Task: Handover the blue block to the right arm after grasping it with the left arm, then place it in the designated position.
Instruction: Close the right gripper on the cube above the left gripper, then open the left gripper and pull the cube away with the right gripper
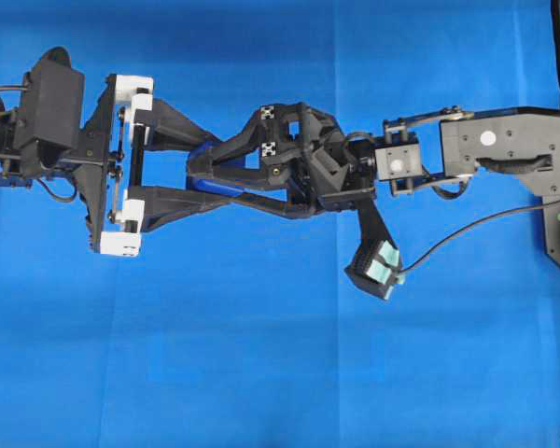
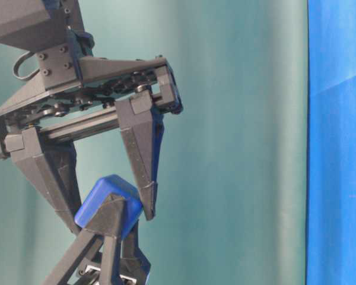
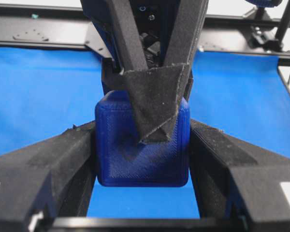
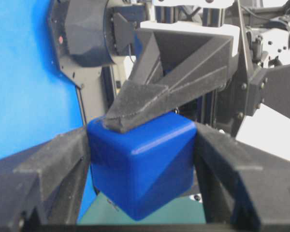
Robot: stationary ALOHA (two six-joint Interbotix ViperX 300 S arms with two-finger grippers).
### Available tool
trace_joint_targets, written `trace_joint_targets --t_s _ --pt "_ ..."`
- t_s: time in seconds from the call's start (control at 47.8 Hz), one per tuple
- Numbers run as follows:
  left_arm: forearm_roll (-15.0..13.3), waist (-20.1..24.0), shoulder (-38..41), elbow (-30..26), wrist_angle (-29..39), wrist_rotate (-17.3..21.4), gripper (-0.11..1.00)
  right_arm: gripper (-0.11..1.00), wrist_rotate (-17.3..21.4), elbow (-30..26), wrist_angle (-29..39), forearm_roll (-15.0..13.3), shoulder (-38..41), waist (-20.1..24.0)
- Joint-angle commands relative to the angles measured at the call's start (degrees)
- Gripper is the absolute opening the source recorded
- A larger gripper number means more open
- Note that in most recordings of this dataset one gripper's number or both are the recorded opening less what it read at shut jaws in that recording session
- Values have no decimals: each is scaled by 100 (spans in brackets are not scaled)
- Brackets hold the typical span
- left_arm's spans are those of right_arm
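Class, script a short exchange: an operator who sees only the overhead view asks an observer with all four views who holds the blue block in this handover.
Operator: From overhead, the arms partly hide the blue block. Does the left gripper have it?
Observer: Yes. The left wrist view shows one of its fingers pressed against each side of the block.
Operator: And the right gripper?
Observer: The right wrist view shows its fingers against the block's other two sides.

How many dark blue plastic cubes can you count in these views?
1: the dark blue plastic cube sits mid-air between the left pincer and right pincer, above the blue cloth.
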Motion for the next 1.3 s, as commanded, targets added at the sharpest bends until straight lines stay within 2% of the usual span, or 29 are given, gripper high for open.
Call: trace_joint_targets --t_s 0.0,0.711,0.753,0.878,0.92,1.275 --pt "-9 -70 -53 -132 -53 0 49 47 18 -202 0 26 -79 -53" --pt "-9 -70 79 -264 79 0 50 47 26 -185 44 88 -79 -53" --pt "-9 -70 79 -264 79 9 55 47 26 -185 62 97 -79 -53" --pt "-9 -70 79 -264 79 62 86 47 26 -185 132 114 -79 -44" --pt "-9 -70 79 -272 79 62 91 47 26 -176 141 114 -88 -44" --pt "-9 -62 18 -202 79 18 93 47 26 149 141 149 -378 70"
